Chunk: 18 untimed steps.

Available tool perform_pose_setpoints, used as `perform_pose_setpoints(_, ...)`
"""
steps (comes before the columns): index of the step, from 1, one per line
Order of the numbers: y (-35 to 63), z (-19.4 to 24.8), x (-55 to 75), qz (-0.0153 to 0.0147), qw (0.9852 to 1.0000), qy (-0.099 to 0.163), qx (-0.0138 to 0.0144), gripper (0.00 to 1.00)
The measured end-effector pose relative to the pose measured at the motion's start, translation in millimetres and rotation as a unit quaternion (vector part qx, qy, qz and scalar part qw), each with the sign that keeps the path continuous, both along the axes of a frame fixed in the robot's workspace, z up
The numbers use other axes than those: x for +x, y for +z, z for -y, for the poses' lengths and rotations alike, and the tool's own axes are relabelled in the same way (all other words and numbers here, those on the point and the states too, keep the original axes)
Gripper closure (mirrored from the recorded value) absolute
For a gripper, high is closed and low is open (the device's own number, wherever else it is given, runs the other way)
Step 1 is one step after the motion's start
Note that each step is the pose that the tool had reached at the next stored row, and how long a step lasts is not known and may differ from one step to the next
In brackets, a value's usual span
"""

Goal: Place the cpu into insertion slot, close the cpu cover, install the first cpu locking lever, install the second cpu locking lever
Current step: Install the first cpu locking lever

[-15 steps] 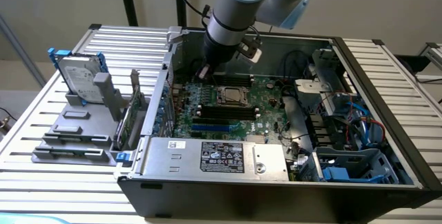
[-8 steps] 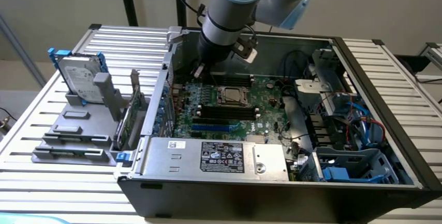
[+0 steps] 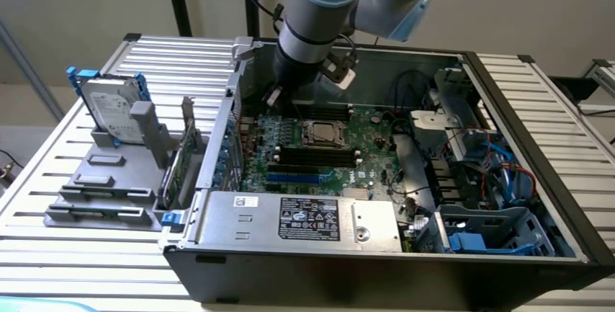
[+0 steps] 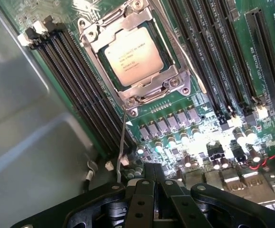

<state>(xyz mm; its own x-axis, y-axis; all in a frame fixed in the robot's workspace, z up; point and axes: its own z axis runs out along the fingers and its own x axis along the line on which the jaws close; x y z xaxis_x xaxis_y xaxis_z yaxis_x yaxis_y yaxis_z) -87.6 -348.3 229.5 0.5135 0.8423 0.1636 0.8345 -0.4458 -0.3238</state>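
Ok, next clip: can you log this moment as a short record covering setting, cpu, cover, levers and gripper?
setting: open computer case on a slatted table
cpu: seated in the insertion slot, metal top up
cpu cover: down flat, framing the cpu
lever: thin rod rising off the board from the socket corner, looks unlatched
gripper: shut, holding nothing visible, close to the lever's free end, beside the memory slots
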Motion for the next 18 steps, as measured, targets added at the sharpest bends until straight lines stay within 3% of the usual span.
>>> perform_pose_setpoints(3,0.3,0.0,-0.1,0.0000,0.9998,-0.019,0.0019,0.89)
perform_pose_setpoints(10,5.0,0.1,-1.3,-0.0009,0.9985,-0.052,0.0179,0.89)
perform_pose_setpoints(18,10.1,0.7,-1.6,-0.0024,0.9957,-0.088,0.0298,0.89)
